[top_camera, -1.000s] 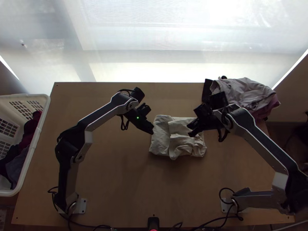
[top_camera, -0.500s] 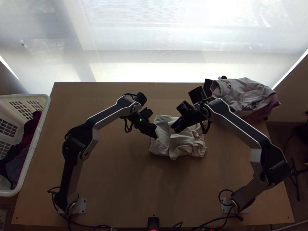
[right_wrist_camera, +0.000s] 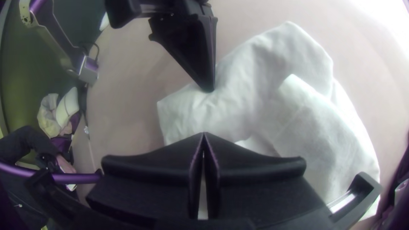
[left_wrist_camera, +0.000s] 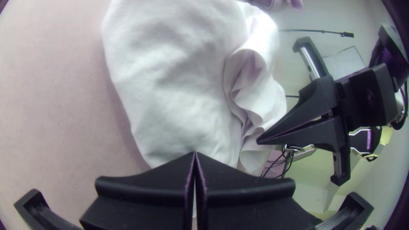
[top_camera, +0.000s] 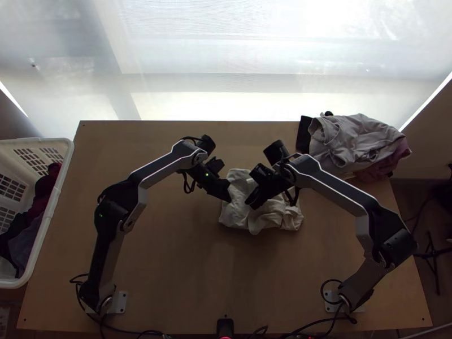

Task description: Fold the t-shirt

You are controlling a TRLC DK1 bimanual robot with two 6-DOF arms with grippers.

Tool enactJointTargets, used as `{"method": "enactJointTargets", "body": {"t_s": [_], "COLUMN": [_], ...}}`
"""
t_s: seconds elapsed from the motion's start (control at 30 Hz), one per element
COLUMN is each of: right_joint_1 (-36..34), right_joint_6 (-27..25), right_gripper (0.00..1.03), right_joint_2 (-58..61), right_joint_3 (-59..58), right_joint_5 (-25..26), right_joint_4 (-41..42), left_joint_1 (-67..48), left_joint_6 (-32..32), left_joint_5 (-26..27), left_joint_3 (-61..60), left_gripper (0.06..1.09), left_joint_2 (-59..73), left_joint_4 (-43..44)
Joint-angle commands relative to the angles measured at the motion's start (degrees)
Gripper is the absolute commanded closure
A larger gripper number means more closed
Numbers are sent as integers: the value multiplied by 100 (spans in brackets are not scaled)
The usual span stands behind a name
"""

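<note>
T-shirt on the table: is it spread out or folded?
Folded, not neatly: the t-shirt lies in a compact bundle, with one layer lapped over another in the right wrist view.

You have a white basket (top_camera: 57,192) of dark clothes (top_camera: 44,195) left of the counter (top_camera: 169,254), and bunched pale garments (top_camera: 359,141) at its far right corner.
</note>
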Motion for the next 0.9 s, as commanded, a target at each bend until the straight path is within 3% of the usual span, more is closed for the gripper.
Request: {"method": "enactJointTargets", "body": {"t_s": [0.0, 0.43, 0.6, 0.87], "right_joint_1": [68, 7, -380, -1584], "right_joint_6": [-67, -392, -568, -1183], "right_gripper": [100, 100, 100, 100], "right_joint_2": [91, 38, -120, -726], "right_joint_3": [-282, -844, -1117, -1653], "right_joint_5": [195, 1170, 1329, 1355], "right_joint_4": [323, 745, 798, 560], "left_joint_1": [-125, -389, -318, -336], "left_joint_6": [41, 50, 68, 85], "left_joint_5": [-233, -611, -708, -919], "left_joint_3": [17, 140, 140, 184], "left_gripper": [105, 105, 105, 105], "left_joint_2": [226, 305, 305, 358], "left_joint_4": [92, 101, 101, 127]}}
